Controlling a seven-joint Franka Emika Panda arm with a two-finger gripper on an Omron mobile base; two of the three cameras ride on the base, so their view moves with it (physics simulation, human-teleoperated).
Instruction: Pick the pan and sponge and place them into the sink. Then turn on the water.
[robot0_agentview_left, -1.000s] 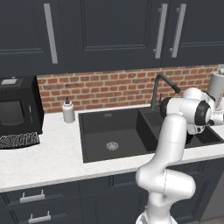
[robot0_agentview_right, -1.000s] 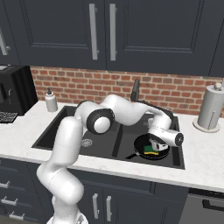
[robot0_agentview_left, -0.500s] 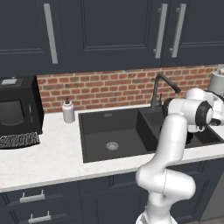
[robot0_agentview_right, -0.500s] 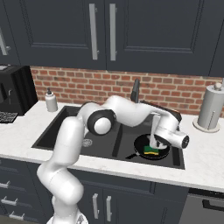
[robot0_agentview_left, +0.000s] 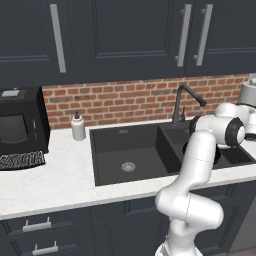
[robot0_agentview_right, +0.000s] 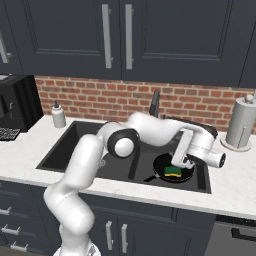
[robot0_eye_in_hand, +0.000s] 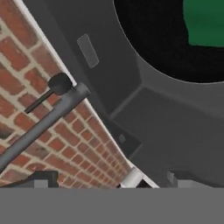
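Whereas a second ago the forearm leaned low over the right basin, we now see the wrist swung out toward the right, the tool (robot0_agentview_right: 176, 161) just above the pan's (robot0_agentview_right: 172, 168) right rim; pan and sponge (robot0_agentview_right: 173, 172) lie as they did. Going left to right along the bench (robot0_agentview_left: 60, 175): a black appliance (robot0_agentview_left: 20, 122) by the wall, a white soap bottle (robot0_agentview_left: 78, 127), then the sink (robot0_agentview_left: 125, 131) with its large left basin and round drain (robot0_agentview_left: 128, 166), the faucet (robot0_agentview_left: 186, 102) rising behind the divider, and the smaller right basin. The pan sits flat in that right basin, its short handle pointing toward the front left, so its long axis runs diagonally from back right to front left. The sponge lies in the pan, green side up, its long side roughly across the basin. The tool's jaws stand wide apart and grip nothing. In the hand view, the faucet's lever (robot0_eye_in_hand: 54, 87) shows against the brick. A paper towel roll (robot0_agentview_right: 240, 122) stands at the far right.
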